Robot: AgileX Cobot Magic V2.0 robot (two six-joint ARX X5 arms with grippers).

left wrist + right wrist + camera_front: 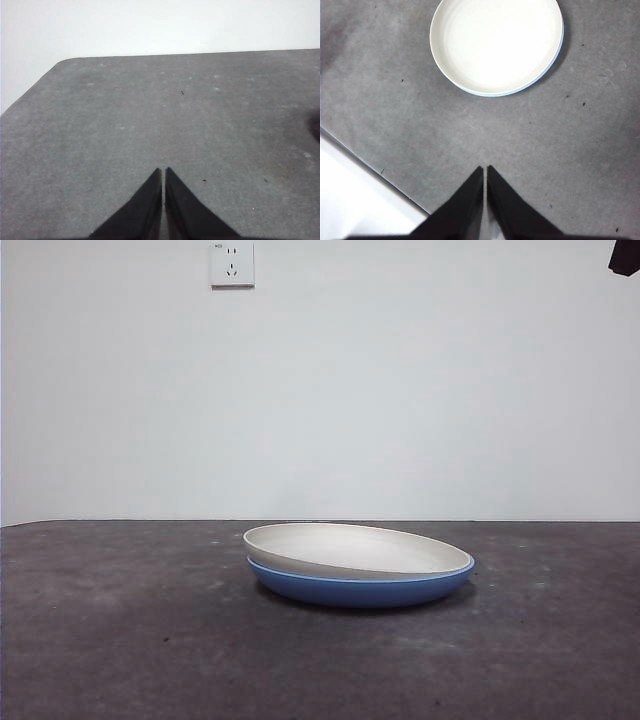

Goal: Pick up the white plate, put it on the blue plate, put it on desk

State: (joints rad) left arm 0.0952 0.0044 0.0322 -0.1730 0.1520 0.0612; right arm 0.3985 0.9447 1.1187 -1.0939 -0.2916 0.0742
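Observation:
The white plate [350, 548] lies inside the blue plate [360, 586] in the middle of the desk [120, 640], tilted a little with its left rim raised. In the right wrist view the white plate [496, 44] covers the blue plate [559, 50], of which only a thin rim shows. My right gripper [485, 169] is shut and empty, held high and well apart from the plates. My left gripper [163, 171] is shut too, over bare desk [150, 115] with no plate in its view.
A black arm tip [625, 256] shows at the top right corner of the front view. A wall socket [232, 264] sits on the white wall behind. The desk's edge [370, 170] runs close to my right gripper.

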